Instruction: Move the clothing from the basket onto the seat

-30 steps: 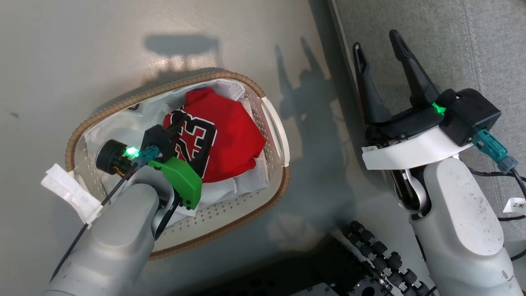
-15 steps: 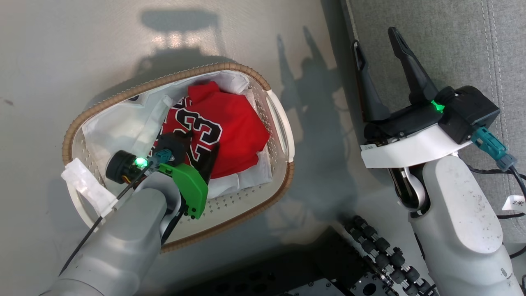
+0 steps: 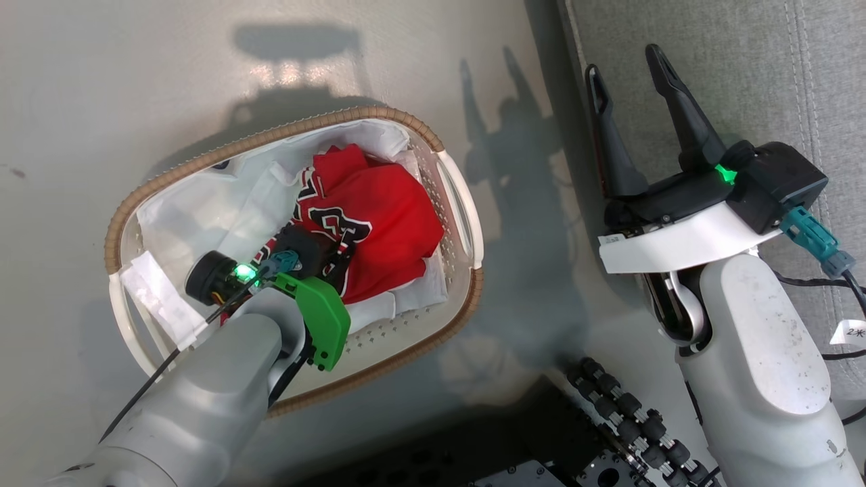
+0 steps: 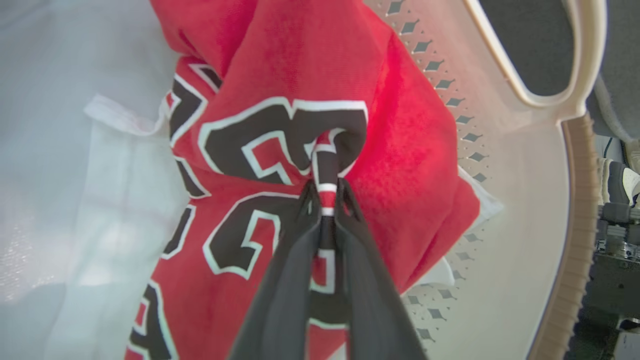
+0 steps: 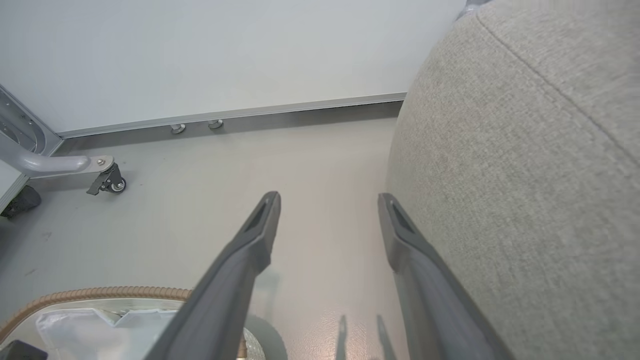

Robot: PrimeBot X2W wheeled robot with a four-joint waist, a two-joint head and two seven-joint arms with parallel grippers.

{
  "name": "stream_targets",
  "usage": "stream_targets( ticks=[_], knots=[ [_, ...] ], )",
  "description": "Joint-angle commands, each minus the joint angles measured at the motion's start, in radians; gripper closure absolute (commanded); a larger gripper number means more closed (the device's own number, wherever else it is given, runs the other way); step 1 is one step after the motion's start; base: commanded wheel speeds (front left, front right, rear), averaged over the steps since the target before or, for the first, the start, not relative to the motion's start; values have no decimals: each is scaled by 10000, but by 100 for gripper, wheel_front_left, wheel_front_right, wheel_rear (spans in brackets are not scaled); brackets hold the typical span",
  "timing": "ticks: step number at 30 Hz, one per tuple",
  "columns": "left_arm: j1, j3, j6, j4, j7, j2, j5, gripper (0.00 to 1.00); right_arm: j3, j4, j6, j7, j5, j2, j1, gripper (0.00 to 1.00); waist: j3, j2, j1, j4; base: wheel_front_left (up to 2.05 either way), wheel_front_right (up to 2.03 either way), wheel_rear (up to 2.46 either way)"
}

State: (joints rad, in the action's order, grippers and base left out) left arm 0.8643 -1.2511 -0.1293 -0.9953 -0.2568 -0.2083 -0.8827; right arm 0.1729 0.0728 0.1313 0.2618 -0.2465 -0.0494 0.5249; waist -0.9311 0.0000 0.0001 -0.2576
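While the left end effector reaches down into the basket, its two dark fingers are clamped together on a raised fold of the red jersey, right at the black-and-white "23". In the left wrist view the pinched fold stands up between the fingertips, and the rest of the cloth is bunched around it.

The jersey lies inside the basket, toward the end nearer the seat, on top of the white liner. The liner is rumpled and bare over the basket's other half. A green cover on the left wrist hangs above the basket's near wall.

The basket stands on the pale floor near the seat, with a shadowed strip of floor between them.

The right end effector hovers at the seat's edge, well apart from the basket, with its fingers spread wide and nothing between them. In the right wrist view, bare floor shows between those fingers. The seat's rounded grey side rises just beside one of them, and the basket's brown rim curves into the lower corner. Farther off, a caster rests by the wall.
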Motion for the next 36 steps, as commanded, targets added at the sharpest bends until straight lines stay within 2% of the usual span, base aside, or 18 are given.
stream_targets(
  ticks=[1,5,9,15,26,36],
  knots=[
    [133,-45,-26,58,-41,-92,-191,100,-44,51,-10,49,-21,-24,116,0,129,0,-1,22,0,0,0],
    [92,-135,-26,148,-79,-157,-481,100,-93,149,-10,47,-55,-23,107,0,547,0,-1,94,0,0,0],
    [45,315,-26,596,-93,-230,-432,100,-61,296,-10,49,-22,-24,26,0,1129,0,-1,243,0,0,0],
    [-523,1296,-26,1211,-88,-268,140,100,-111,605,-10,47,19,-26,-231,0,2158,0,-1,608,0,0,0],
    [-2322,3329,-26,2143,-91,85,1083,100,-134,1354,-10,49,228,-30,-1016,0,4384,0,-1,1400,0,0,0],
    [-3729,5000,-27,3349,-90,206,1971,100,-218,1694,-10,49,294,-33,-1749,0,5587,0,-1,2103,0,0,0]
  ],
)
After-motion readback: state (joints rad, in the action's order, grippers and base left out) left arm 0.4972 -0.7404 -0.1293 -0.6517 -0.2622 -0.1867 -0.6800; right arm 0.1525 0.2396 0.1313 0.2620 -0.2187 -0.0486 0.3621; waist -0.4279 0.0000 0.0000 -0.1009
